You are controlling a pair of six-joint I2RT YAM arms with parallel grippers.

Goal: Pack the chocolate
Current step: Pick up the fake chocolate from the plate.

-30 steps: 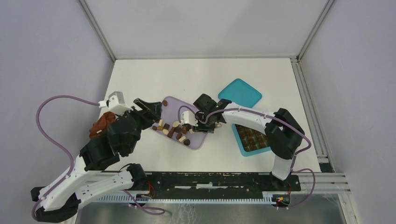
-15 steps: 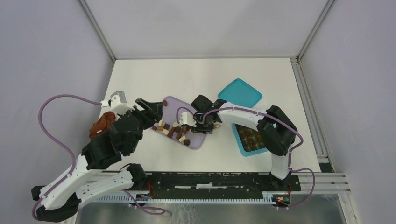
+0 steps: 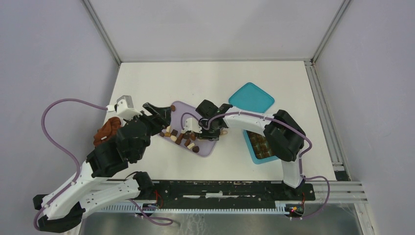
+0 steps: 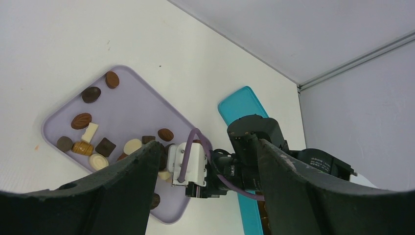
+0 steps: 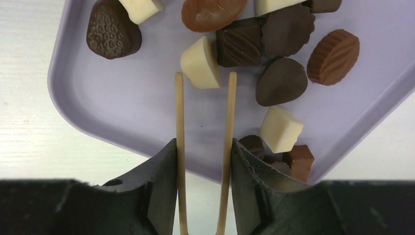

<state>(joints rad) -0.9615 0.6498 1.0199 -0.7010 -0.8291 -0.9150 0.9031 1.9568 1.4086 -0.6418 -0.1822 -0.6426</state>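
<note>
Right tool [image 5: 203,147] is pinching wooden tweezers [image 5: 179,122] around a cream chocolate [image 5: 199,62] on the purple tray [image 5: 122,107]; left tool [image 4: 205,147] is hanging wide open by its edge.

You have a white table [image 3: 147,78] with a plain matte top, closed in by pale walls on the left, far and right sides. Four things lie directly on it. A lilac tray [image 3: 185,111] sits near the middle, turned so its corners point toward you and away. Just right of it, farther back, a teal lid [image 3: 251,97] lies flat, also turned cornerwise. Nearer you on the right stands the teal box [image 3: 253,156], mostly covered from above, with its left and near rim and part of its brown inside showing. At the left edge a rust-brown cloth lump [image 3: 108,129] lies bunched, well apart from the tray.
</note>
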